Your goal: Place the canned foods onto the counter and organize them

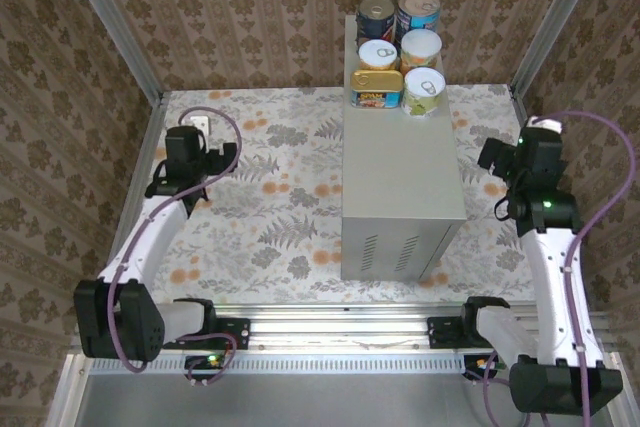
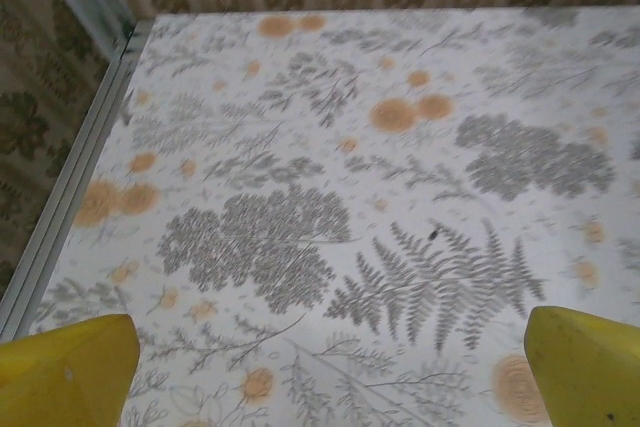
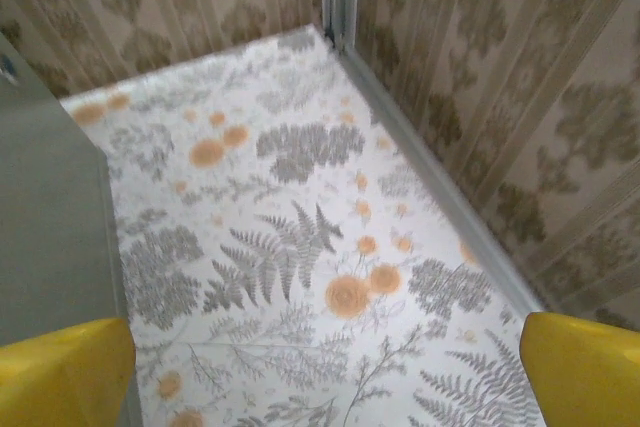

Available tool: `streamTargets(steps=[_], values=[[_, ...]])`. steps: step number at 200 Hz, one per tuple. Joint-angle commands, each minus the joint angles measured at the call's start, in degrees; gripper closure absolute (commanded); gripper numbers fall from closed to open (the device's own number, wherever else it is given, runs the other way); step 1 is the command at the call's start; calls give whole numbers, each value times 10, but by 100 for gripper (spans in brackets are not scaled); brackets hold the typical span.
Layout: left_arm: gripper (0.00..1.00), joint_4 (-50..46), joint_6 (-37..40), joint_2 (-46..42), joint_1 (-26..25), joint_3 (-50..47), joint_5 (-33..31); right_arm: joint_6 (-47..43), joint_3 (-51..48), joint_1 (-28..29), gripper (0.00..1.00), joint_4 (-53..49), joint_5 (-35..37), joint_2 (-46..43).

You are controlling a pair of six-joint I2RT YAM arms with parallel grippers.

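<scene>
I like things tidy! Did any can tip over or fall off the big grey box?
Nothing stands out. The five round cans stand upright in a neat cluster with the flat gold tin at the far end of the grey box; none lies on the floral floor.

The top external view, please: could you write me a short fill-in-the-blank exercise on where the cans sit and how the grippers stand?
1. All ___ canned foods stand on top of the counter.
2. They cluster at the counter's ___ end, not the near one.
3. The gold tin lies at the cluster's near-___ corner.
4. The left gripper and the right gripper both have their jaws ___ and hold nothing.

Missing words: six; far; left; open.
</scene>
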Motion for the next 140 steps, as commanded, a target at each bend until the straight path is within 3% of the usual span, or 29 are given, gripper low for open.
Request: streamTargets(steps=[1,26,67,96,112,140], values=[[0,105,7,11,1,-41,-60,0,-72,-7,0,136,-34,-2],[0,220,19,20,-5,-120,-96,3,-173,-7,0,265,-58,13],[0,351,56,69,-5,-181,-112,-5,-253,-7,0,427,-48,112],[0,404,101,95,1,-189,-105,-16,-293,-6,0,543,-43,156],[0,381,82,110,20,-185,-86,-16,-314,-6,0,603,-49,177],[0,553,85,177,26,-253,-69,-20,-300,-6,0,594,-55,211]])
